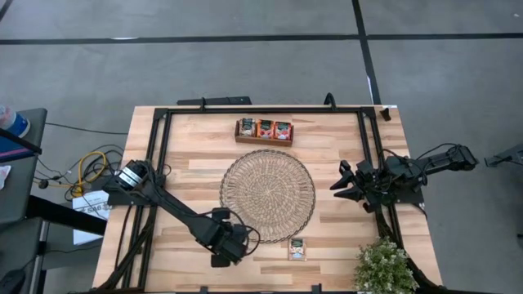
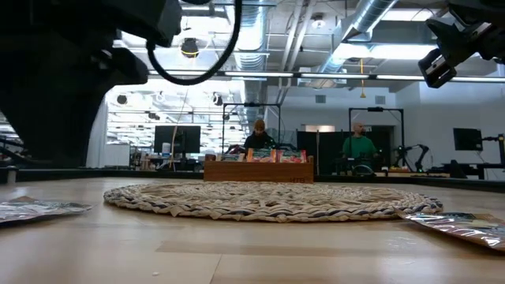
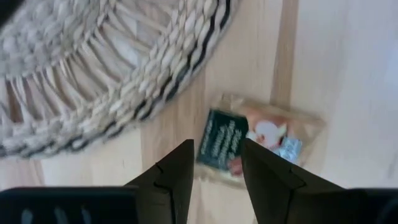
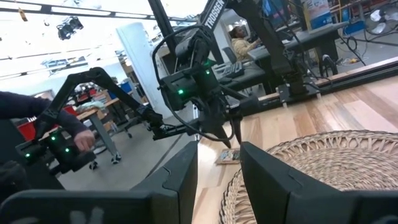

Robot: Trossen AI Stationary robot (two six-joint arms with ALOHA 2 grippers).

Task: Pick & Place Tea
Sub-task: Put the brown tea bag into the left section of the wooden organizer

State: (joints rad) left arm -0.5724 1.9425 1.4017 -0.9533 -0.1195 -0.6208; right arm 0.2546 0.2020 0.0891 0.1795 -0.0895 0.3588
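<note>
Left tool (image 3: 214, 177) parted and empty above a beige tea sachet (image 3: 258, 140) beside the woven mat (image 3: 93, 68); right tool (image 4: 219, 174) parted, idle.

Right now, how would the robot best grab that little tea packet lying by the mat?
The packet lies flat on the table, beside the mat. Probably best from straight above, pinching across two opposite edges. The left gripper is open, its fingers either side of the dark green end.
</note>
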